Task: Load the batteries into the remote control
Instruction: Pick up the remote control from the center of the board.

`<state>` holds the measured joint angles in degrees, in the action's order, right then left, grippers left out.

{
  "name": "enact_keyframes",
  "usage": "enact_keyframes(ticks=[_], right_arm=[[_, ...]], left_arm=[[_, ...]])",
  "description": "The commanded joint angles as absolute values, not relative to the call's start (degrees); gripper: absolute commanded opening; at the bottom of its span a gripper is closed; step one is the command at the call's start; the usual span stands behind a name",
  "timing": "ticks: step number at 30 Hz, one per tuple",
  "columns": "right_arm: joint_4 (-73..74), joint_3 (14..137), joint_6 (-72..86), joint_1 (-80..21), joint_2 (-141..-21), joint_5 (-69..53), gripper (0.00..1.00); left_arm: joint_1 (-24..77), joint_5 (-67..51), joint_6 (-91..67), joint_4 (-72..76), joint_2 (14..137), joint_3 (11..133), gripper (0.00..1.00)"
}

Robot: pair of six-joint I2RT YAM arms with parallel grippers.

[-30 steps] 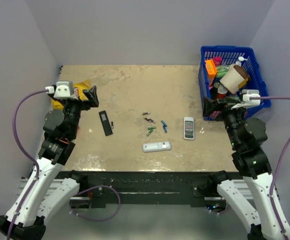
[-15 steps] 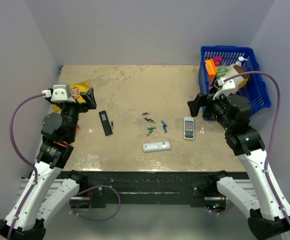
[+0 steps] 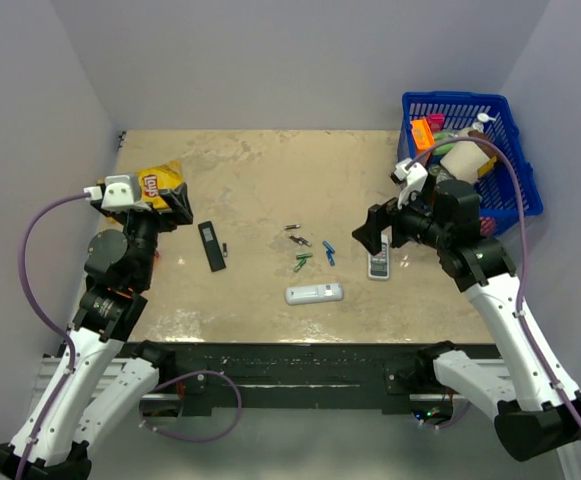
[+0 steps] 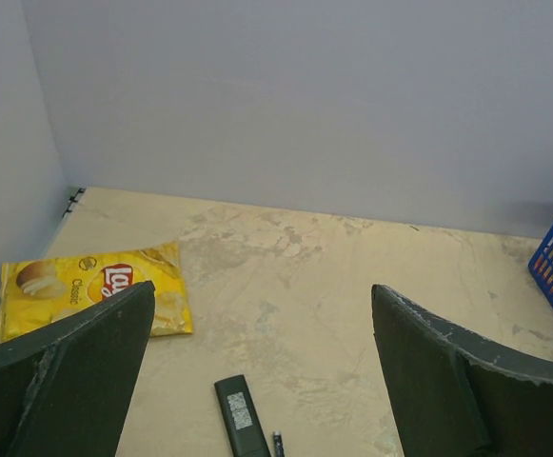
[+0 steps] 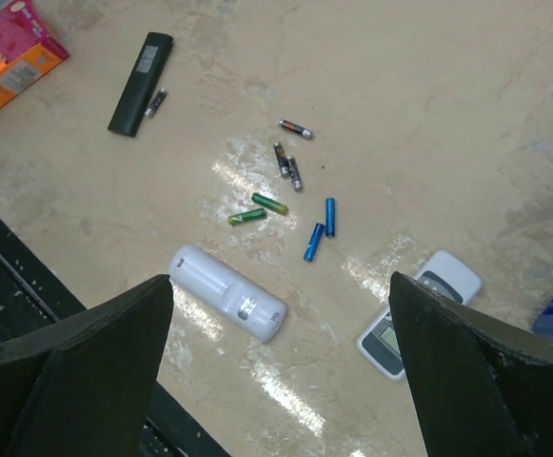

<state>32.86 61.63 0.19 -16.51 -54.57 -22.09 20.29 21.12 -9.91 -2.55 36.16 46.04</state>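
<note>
Two small green cylindrical batteries (image 5: pixel 259 209) lie near the middle of the beige tabletop (image 3: pixel 260 180), close together and angled toward each other. Just nearer the arms rests the slim white plastic remote control (image 5: pixel 228 292) with rounded ends, flat on the table. Whether its back cover is on cannot be told from here. The right gripper (image 3: pixel 369 238) hovers above the table beside these things with its fingers spread wide and nothing between them. The left gripper (image 4: pixel 262 288) hangs over the left side, equally wide apart and empty, well away from the cells. Two blue cells (image 5: pixel 321 228) and a few dark brownish cells (image 5: pixel 288 164) lie just beside the green ones, so a pick could easily snag the wrong one. The green batteries look light, rigid and smooth, and likely to roll if nudged. The safest hold is probably across the middle of one barrel, fingers closing square to its length, taking one cell at a time. The remote control also seems light and hard, and may skate on the glossy surface. It is best held across its narrow width near the middle, or pinned by one gripper while the other works.
</note>
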Motion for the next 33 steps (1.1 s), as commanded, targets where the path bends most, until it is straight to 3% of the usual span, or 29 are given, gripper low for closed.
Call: enact_keyframes(ticks=[1, 15, 29, 33], right_arm=[[31.8, 60.6, -2.2, -17.8, -54.2, -27.8, 0.98], [34.9, 59.2, -6.0, -37.3, -68.8, -17.8, 0.98], [43.3, 64.8, -15.7, -44.1, -89.0, -7.9, 0.98], [43.9, 65.6, -18.1, -45.5, -93.2, -6.9, 0.93]], left_arm=[[20.5, 22.0, -11.9, -2.8, 36.3, 45.6, 1.00], [20.5, 21.3, -13.4, -4.1, 37.8, 45.5, 1.00], [20.5, 22.1, -13.0, -5.3, 37.7, 45.8, 1.00], [20.5, 22.3, -13.1, -5.6, 37.7, 45.8, 1.00]])
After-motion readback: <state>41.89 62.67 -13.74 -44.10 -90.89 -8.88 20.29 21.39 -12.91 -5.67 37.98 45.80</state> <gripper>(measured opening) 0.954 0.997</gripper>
